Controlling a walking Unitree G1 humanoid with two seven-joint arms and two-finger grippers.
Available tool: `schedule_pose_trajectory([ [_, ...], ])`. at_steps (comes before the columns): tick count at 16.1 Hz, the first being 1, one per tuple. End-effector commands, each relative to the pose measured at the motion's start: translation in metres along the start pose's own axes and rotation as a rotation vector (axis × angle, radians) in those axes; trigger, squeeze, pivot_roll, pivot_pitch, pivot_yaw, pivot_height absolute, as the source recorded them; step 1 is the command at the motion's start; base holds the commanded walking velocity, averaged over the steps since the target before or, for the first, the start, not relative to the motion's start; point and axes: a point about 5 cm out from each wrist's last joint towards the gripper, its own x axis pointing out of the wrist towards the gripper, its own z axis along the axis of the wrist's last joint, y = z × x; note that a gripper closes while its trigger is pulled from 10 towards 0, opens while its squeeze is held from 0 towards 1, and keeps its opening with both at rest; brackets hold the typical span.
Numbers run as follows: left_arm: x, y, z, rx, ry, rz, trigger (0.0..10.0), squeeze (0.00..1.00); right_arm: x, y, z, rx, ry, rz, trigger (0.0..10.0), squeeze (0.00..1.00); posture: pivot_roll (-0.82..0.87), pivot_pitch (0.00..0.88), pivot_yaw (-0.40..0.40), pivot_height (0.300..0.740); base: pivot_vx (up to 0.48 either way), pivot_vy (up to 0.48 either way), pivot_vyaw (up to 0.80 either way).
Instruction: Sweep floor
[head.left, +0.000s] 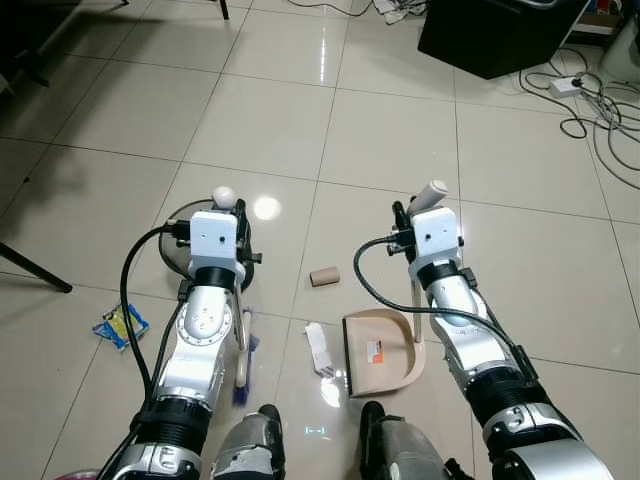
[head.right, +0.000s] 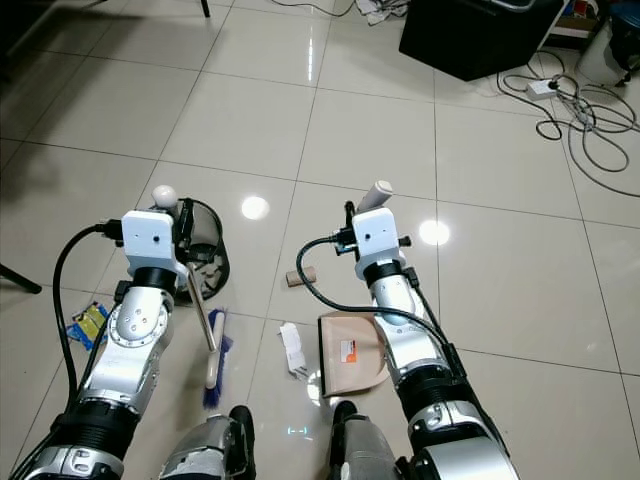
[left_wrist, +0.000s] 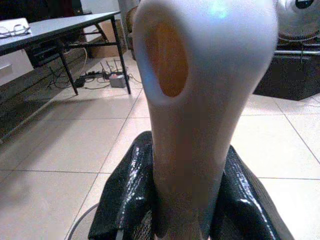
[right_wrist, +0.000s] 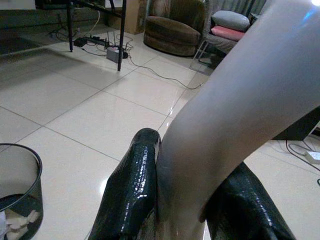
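The tiled floor (head.left: 380, 130) is glossy and pale, with a black box (head.left: 495, 35) at one o'clock and loose cables (head.left: 590, 110) trailing beside it. At ten o'clock from the robot's feet stands a dark mesh waste bin (head.right: 210, 255), which the right wrist view shows from the side with scraps of paper in its bottom. The wrist views also give the room beyond the head camera's frame: a table (left_wrist: 55, 25) on black legs, a power strip under it, and a brown armchair (right_wrist: 172, 30).

The beige dustpan (head.left: 385, 350) lies on the floor at twelve o'clock just ahead of the feet, its upright handle (right_wrist: 235, 115) pinched between the right gripper (right_wrist: 192, 200) fingers (right_wrist: 130, 195). The broom (head.right: 212, 350) stands at eleven o'clock (blue bristles down on the tile), and the left gripper (left_wrist: 187, 205) fingers (left_wrist: 125, 200) are pressed against either side of its pale handle, whose end has a hanging hole.

A white paper scrap (head.left: 318, 350) lies just beside the dustpan's mouth at nine o'clock of it. A cardboard tube (head.left: 324, 277) rests near, beyond the pan. A blue and yellow wrapper (head.left: 122, 325) lies at nine o'clock, well apart.
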Motion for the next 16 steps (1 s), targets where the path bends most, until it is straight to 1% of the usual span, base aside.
schedule_pose_trajectory([
  [1, -0.006, 0.003, -0.011, 0.013, 0.051, 0.019, 10.0, 0.0, 0.001, -0.001, 0.003, -0.008, -0.022, -0.002, 10.0, 0.0, 0.09, 0.31, -0.001, 0.74, 0.0, 0.0, 0.0],
  [7, -0.006, 0.003, -0.011, 0.013, 0.051, 0.019, 10.0, 0.0, 0.001, -0.001, 0.003, -0.008, -0.022, -0.002, 10.0, 0.0, 0.09, 0.31, -0.001, 0.74, 0.0, 0.0, 0.0],
  [8, -0.007, -0.029, -0.009, -0.161, 0.05, -0.049, 10.0, 0.0, -0.007, 0.029, 0.004, -0.037, -0.08, 0.012, 10.0, 0.0, 0.04, 0.351, 0.035, 0.74, 0.0, 0.0, 0.0],
  [9, -0.01, -0.061, -0.002, -0.339, 0.047, -0.146, 10.0, 0.0, -0.015, 0.049, 0.008, -0.033, -0.119, -0.022, 10.0, 0.0, 0.04, 0.341, 0.037, 0.74, 0.0, 0.0, 0.0],
  [10, -0.011, -0.063, -0.001, -0.357, 0.044, -0.163, 10.0, 0.0, -0.016, 0.049, 0.008, -0.028, -0.121, -0.042, 10.0, 0.0, 0.03, 0.334, 0.036, 0.74, 0.0, 0.0, 0.0],
  [11, -0.011, -0.06, -0.002, -0.35, 0.044, -0.158, 10.0, 0.0, -0.015, 0.047, 0.008, -0.025, -0.12, -0.046, 10.0, 0.0, 0.03, 0.332, 0.035, 0.74, 0.0, 0.0, 0.0],
  [12, -0.009, -0.051, -0.004, -0.328, 0.043, -0.138, 10.0, 0.0, -0.014, 0.04, 0.007, -0.024, -0.117, -0.052, 10.0, 0.0, 0.03, 0.328, 0.028, 0.74, 0.0, 0.0, 0.0],
  [14, -0.008, -0.045, -0.006, -0.314, 0.043, -0.12, 10.0, 0.0, -0.013, 0.037, 0.006, -0.029, -0.115, -0.052, 10.0, 0.0, 0.03, 0.328, 0.021, 0.74, 0.0, 0.0, 0.0],
  [16, -0.009, -0.042, -0.008, -0.315, 0.044, -0.112, 10.0, 0.0, -0.013, 0.036, 0.006, -0.043, -0.121, -0.065, 10.0, 0.0, 0.02, 0.326, 0.018, 0.74, 0.0, 0.0, 0.0],
])
